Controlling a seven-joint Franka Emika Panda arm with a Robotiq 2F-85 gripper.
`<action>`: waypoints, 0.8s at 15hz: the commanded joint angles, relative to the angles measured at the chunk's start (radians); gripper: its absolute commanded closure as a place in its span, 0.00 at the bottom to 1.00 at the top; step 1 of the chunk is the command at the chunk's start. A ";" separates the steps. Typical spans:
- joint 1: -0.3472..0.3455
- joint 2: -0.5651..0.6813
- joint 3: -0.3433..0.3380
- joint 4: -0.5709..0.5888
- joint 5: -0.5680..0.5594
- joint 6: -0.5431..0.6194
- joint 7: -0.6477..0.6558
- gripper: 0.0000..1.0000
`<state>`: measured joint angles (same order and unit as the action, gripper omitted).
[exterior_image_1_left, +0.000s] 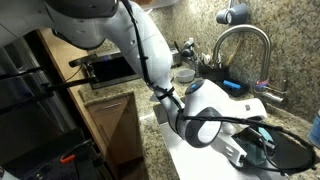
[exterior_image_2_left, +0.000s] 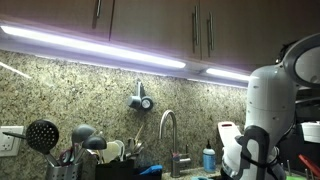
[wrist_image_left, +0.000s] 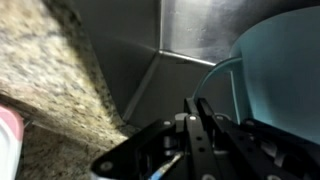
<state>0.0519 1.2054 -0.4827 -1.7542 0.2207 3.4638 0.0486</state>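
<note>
Kitchen under strip lights; speckled granite surface (wrist_image_left: 50, 70) along the rim of a steel sink (wrist_image_left: 175, 40); behind the sink, a curved faucet (exterior_image_1_left: 243, 45), plain in both exterior views; farther along the wall from the sink, a pot of cooking utensils (exterior_image_2_left: 70, 150) in an exterior view.

Above the sink and bent down into it, the single white arm (exterior_image_1_left: 150, 55); no second arm to weigh against it.

Down inside the sink, close to the corner between two steel walls, the pincer (wrist_image_left: 200, 118); clenched, fingers pressed together, a thin pale blue handle between them; hard to make out in the exterior views, low behind the wrist.

Also inside the sink, a pale blue bowl (wrist_image_left: 285, 70); just beside the pincer, on the side away from the sink's corner, filling the right part of the wrist view; granite rim of the sink on the opposite side, to the left.

Round, so no long axis to speak of; curved wall standing tall beside the fingers, its thin handle sweeping down between the fingertips.

Touching, not merely close: the fingers hold the bowl by its handle.

At the sink's rim, bottom left of the wrist view, a pink-and-white edge (wrist_image_left: 8, 140) of something not identifiable.
</note>
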 joint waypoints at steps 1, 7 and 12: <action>-0.040 0.040 0.012 0.115 -0.006 -0.002 -0.030 0.98; -0.050 0.061 0.009 0.128 0.002 -0.006 -0.037 0.45; -0.027 0.053 -0.019 0.078 0.023 -0.006 -0.037 0.08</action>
<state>0.0081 1.2578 -0.4798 -1.6555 0.2220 3.4579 0.0295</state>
